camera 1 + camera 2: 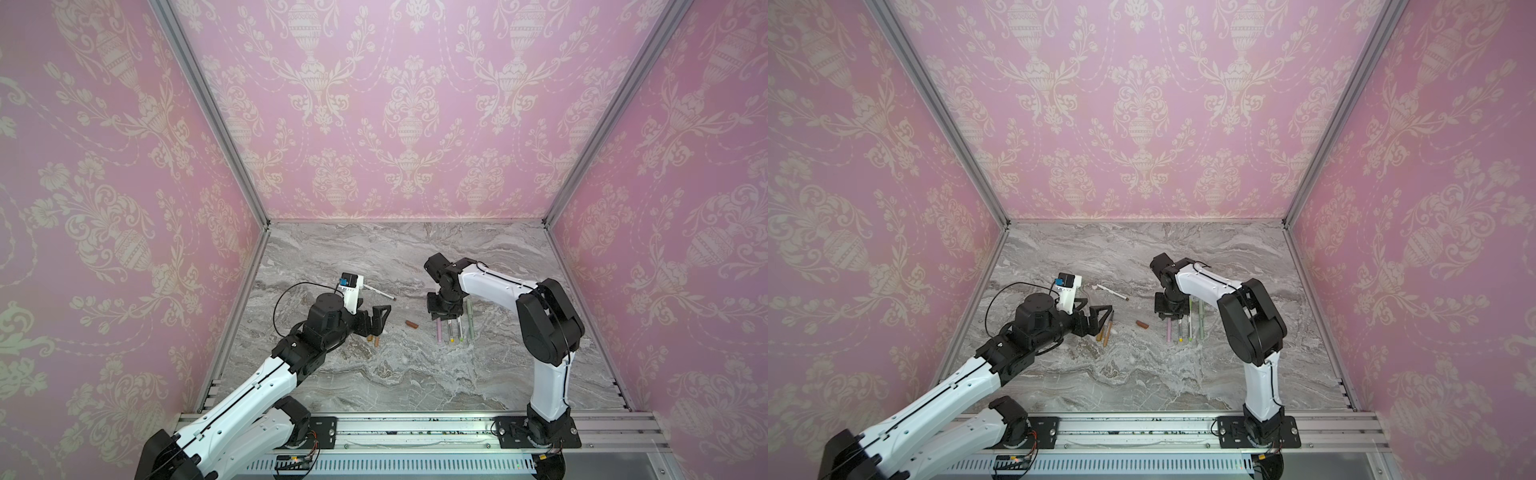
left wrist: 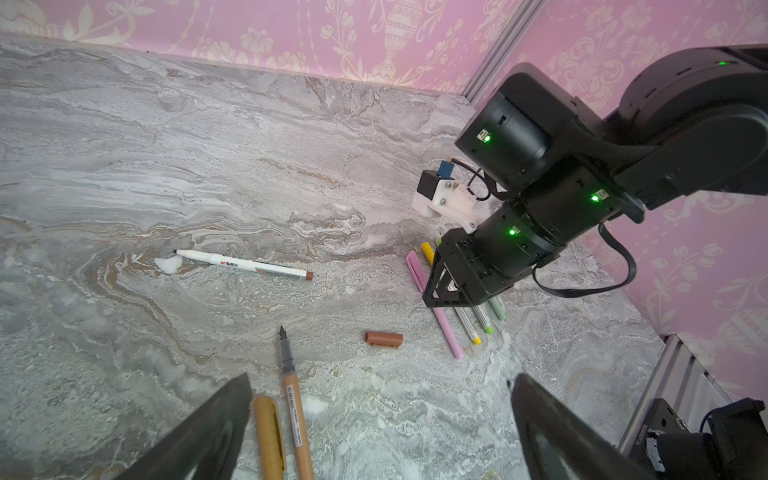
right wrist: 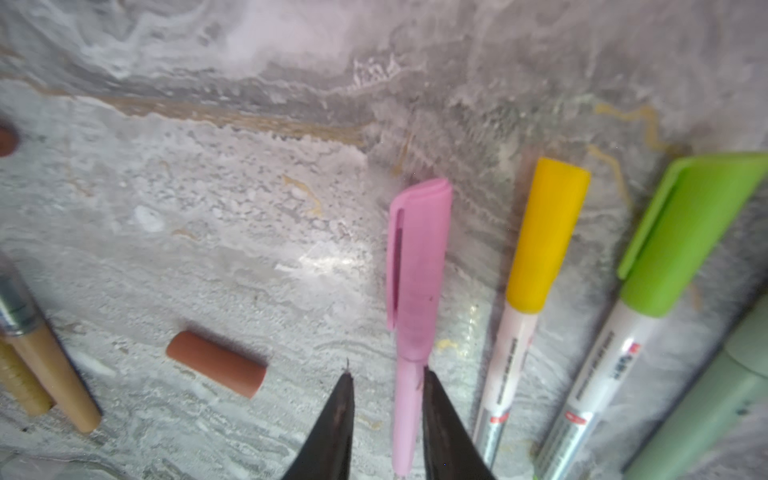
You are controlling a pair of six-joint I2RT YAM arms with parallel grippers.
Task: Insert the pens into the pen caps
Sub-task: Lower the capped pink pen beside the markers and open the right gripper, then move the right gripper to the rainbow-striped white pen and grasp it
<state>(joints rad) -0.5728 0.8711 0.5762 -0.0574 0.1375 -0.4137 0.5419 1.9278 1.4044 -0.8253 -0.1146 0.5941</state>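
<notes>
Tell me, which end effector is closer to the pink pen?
Right. The right end effector hangs over the pink pen, one finger on each side of its barrel. The left end effector is off beyond the brown cap, by the tan pen.

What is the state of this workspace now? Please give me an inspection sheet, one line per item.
Surface: grey marble table.
Job's things: pink pen, yellow-capped pen, green-capped pen, sage pen capped, in a row; white pen, tan pen uncapped; brown cap, tan cap loose.
Clutter: nothing seen.
Grippers: left gripper wide open, near the tan pen; right gripper slightly open, astride the pink pen.
Cables: black cable loops at the right wrist.
Surroundings: pink patterned walls, aluminium frame.
</notes>
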